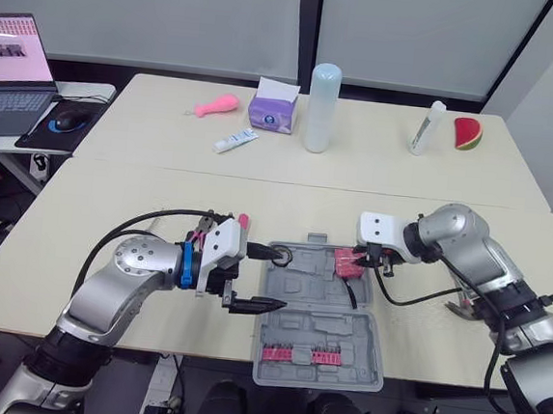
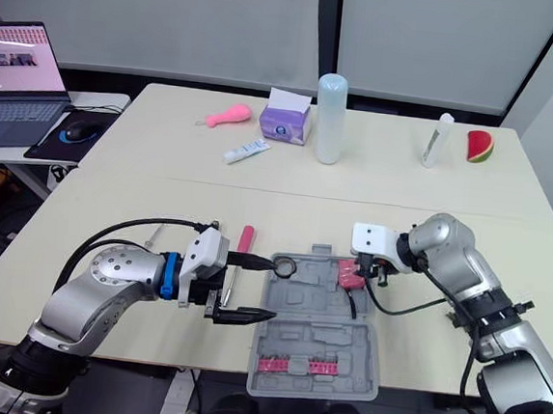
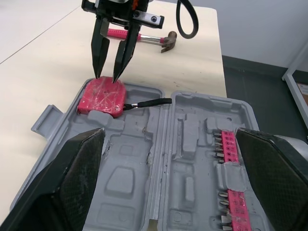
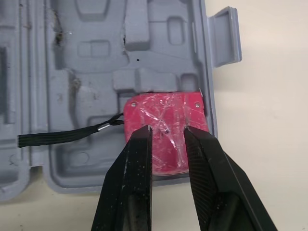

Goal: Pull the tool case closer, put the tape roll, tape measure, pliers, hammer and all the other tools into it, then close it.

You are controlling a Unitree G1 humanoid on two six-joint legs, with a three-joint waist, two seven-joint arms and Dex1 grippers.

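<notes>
On the pale beige bench (image 1: 162, 187), near its front edge, the grey tool case (image 1: 334, 328) lies open with the red tape measure (image 3: 102, 96) in a corner pocket, the right pincer (image 4: 167, 131) partly shut just over it, the left pincer (image 2: 269, 289) spread wide at the case's left edge, and a laptop (image 1: 12, 72) on a side bench (image 1: 83, 90).

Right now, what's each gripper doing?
Left gripper: open, empty.
Right gripper: slightly open, tips over the tape measure, not gripping it.
</notes>
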